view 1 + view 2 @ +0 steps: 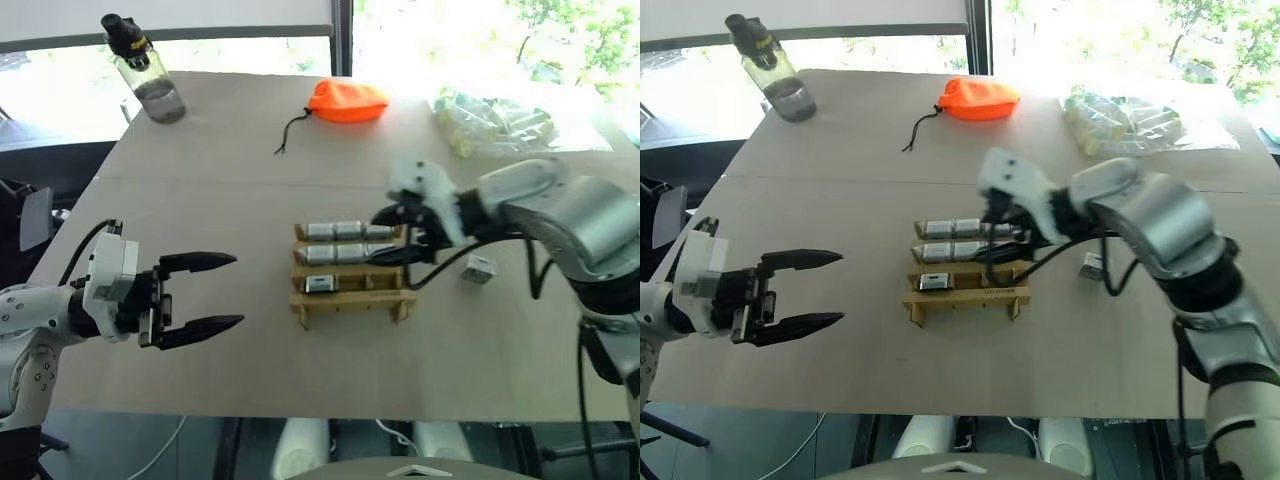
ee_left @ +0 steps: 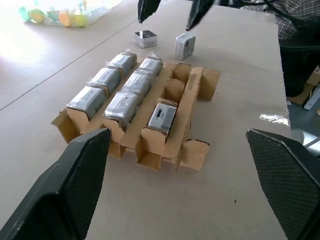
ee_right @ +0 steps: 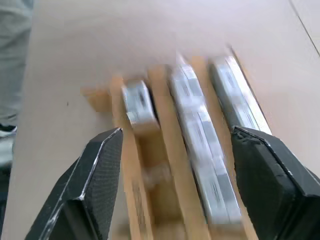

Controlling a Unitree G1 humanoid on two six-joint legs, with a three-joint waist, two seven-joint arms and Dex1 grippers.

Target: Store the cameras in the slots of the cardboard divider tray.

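Cardboard divider tray (image 2: 192, 87): 7 cameras (image 2: 162, 117), 2 slots bare.

Tan cardboard tray (image 1: 349, 300), silver-grey cameras (image 1: 347, 231), orange pouch (image 1: 346, 101), black fingers (image 1: 197, 263).

Seven cameras (image 2: 161, 116) sit in the cardboard divider tray (image 2: 192, 89).

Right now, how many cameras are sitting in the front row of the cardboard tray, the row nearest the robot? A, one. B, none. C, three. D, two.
A: in the cardboard divider tray, the front row holds one camera at its left end; its other two slots are empty.
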